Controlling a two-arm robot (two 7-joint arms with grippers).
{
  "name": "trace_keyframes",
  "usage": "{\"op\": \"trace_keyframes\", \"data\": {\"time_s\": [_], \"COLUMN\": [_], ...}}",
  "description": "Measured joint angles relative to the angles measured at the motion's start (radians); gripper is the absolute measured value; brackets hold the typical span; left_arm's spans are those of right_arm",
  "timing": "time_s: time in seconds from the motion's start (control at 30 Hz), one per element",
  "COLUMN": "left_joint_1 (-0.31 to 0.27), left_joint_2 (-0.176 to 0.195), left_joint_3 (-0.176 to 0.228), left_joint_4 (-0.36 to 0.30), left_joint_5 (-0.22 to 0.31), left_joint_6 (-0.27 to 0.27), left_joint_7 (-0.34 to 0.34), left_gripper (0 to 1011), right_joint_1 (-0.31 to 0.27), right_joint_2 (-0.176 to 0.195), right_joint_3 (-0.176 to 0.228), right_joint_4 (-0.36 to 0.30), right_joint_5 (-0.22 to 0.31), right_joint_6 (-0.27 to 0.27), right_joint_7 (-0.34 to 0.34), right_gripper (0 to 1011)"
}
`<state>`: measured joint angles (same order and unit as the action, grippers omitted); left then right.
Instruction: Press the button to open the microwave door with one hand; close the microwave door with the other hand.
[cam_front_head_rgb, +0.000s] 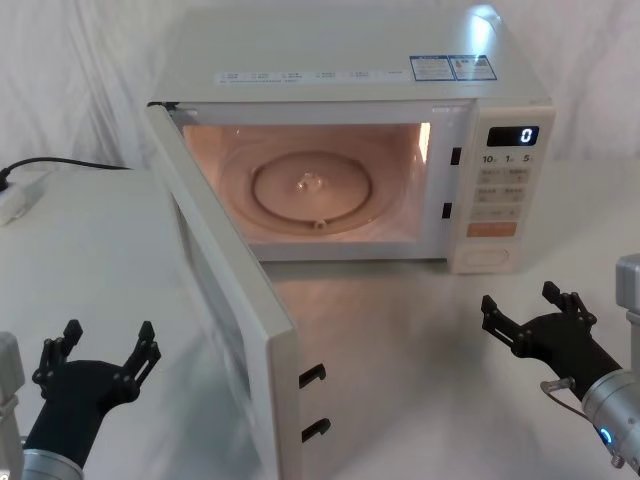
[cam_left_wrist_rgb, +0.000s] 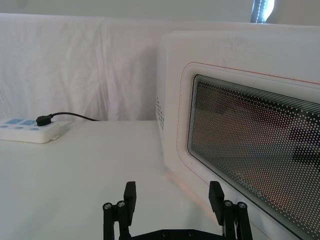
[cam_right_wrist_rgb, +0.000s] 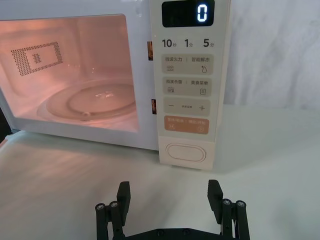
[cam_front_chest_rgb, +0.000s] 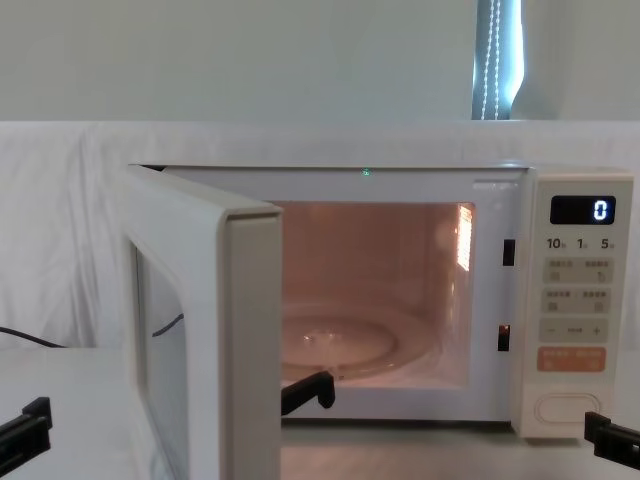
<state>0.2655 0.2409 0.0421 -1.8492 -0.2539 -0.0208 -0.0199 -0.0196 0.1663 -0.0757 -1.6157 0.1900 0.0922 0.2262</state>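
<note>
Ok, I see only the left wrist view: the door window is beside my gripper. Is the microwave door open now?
Observer: Yes. In the head view the microwave door stands swung out toward the robot's left, and the cavity is lit.
Operator: Where is the right gripper?
Observer: The right gripper is open, low over the table in front of the control panel, apart from the button.
Operator: And my left one?
Observer: The left gripper is open, on the outer side of the door, not touching it.

Left hand (cam_front_head_rgb: 108, 345), right hand (cam_front_head_rgb: 522, 305) open, low.
</note>
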Motion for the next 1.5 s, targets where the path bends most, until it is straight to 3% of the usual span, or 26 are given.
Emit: {"op": "trace_keyframes", "data": {"time_s": [0.33, 0.8, 1.07, 1.5], "left_joint_1": [0.000, 0.000, 0.000, 0.016], "left_joint_2": [0.000, 0.000, 0.000, -0.006], "left_joint_3": [0.000, 0.000, 0.000, -0.023], "left_joint_4": [0.000, 0.000, 0.000, -0.037], "left_joint_5": [0.000, 0.000, 0.000, -0.009], "left_joint_6": [0.000, 0.000, 0.000, 0.016], "left_joint_7": [0.000, 0.000, 0.000, -0.049], "left_gripper": [717, 223, 0, 0], "right_joint_1": [0.000, 0.000, 0.000, 0.000], "right_joint_2": [0.000, 0.000, 0.000, 0.000], "right_joint_3": [0.000, 0.000, 0.000, 0.000], "right_joint_4": [0.000, 0.000, 0.000, 0.000], "right_joint_5": [0.000, 0.000, 0.000, 0.000], "right_joint_6": [0.000, 0.000, 0.000, 0.000], "right_joint_7": [0.000, 0.000, 0.000, 0.000], "right_gripper": [1002, 1002, 1002, 1002]}}
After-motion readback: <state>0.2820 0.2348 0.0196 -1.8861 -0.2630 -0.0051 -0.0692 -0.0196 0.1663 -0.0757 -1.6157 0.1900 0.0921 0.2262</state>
